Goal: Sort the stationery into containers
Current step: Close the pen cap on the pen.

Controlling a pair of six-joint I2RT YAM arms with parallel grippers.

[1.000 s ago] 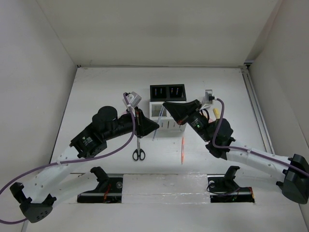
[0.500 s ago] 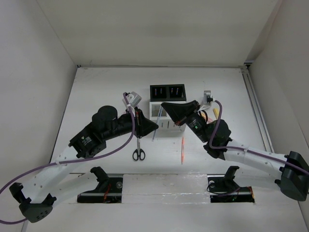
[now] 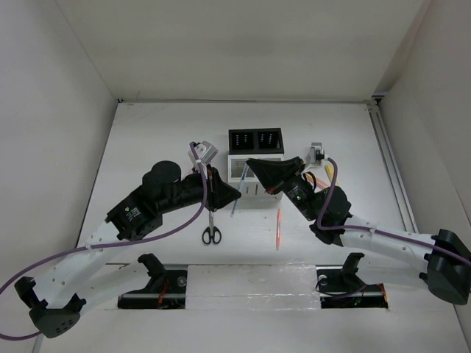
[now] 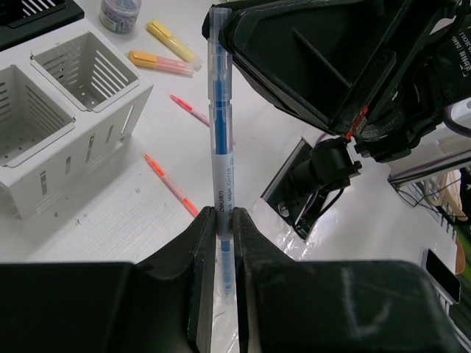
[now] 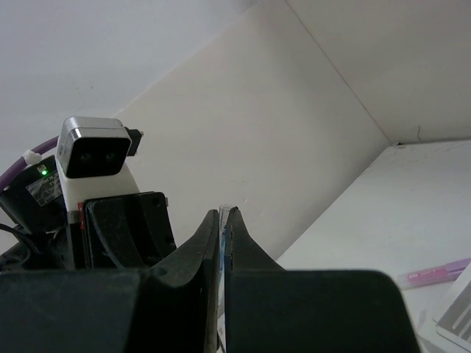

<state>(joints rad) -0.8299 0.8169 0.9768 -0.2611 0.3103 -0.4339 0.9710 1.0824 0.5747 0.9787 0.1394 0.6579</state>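
Top external view: both arms reach to the middle of the bench [image 3: 147, 147], and their tips meet just at 6 o'clock of the white containers [image 3: 235, 163]. The black containers [image 3: 255, 140] join these at 12 o'clock. The left claw [image 3: 229, 194] and the right claw [image 3: 252, 163] share one blue pen [image 3: 235, 207], which slants between them in the air above the bench. The scissors [image 3: 210, 220] lie flat at 6 o'clock of the left claw, blades pointing to 12. An orange pen [image 3: 278, 228] lies at 3 o'clock of the scissors, apart from them.

In the left wrist view the left claw [image 4: 224, 220] is pressed together on the lower part of the blue pen [image 4: 220, 132], pinching it upright. The black right claw [image 4: 316, 66] meets the pen's upper end. At 9 o'clock of the pen stand the white containers [image 4: 88, 95], both visible compartments bare inside. On the bench lie:
- an orange pen [image 4: 171, 184]
- a pink pen [image 4: 190, 110]
- a yellow highlighter [image 4: 171, 40]
- an orange highlighter [image 4: 162, 62]
- a small jar [image 4: 120, 9], at the 12 o'clock edge

In the right wrist view the right claw [image 5: 222, 220] is pressed together, with the pen's clear end [image 5: 221, 213] pinched between its tips. The left arm's camera [image 5: 96, 151] sits at 9 o'clock. A pink highlighter [image 5: 434, 273] lies on the bench at 3 o'clock.
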